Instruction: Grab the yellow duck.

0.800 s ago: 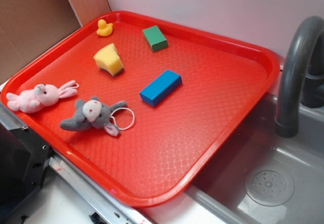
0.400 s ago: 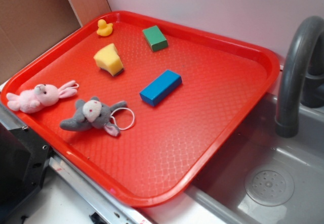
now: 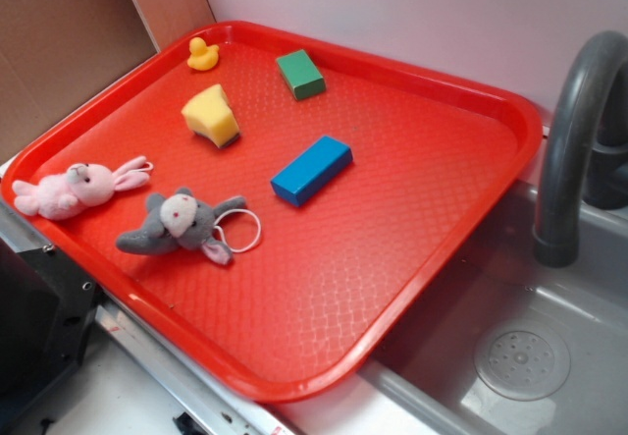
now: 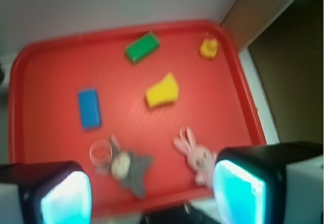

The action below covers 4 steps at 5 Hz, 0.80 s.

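Here, in the exterior view, the yellow duck [image 3: 203,54] sits untouched in the far left corner of the red tray [image 3: 461,248], near the yellow sponge [image 3: 212,115] and the green block [image 3: 300,74]. A blue block [image 3: 311,170] lies mid-tray, with a grey plush [image 3: 180,224] and pink bunny [image 3: 75,188] at the near edge. From the blurred wrist camera, the gripper [image 4: 152,193] hangs high above the tray, fingers [image 4: 238,186] spread wide apart and empty, the duck [image 4: 208,47] in the tray's top right corner.
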Each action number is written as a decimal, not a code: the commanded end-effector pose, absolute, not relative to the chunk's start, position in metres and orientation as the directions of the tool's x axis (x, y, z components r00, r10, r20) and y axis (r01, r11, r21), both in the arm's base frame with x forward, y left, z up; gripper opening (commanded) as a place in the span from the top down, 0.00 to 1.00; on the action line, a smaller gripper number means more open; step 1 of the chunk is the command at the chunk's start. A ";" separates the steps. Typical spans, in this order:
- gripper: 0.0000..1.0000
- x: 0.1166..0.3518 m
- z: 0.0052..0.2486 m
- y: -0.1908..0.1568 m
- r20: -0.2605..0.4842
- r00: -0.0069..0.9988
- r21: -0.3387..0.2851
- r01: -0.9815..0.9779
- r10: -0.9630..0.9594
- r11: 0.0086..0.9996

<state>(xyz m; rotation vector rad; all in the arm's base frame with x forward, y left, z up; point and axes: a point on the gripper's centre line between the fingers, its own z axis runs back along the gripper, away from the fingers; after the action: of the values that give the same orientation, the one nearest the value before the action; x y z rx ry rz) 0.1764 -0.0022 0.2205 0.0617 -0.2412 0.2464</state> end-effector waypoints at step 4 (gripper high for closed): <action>0.00 0.266 0.122 0.100 0.545 0.765 0.132 -0.483 0.344 0.866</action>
<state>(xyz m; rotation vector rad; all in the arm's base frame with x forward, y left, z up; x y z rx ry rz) 0.2630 0.0920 0.1043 0.2734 -0.4926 0.4497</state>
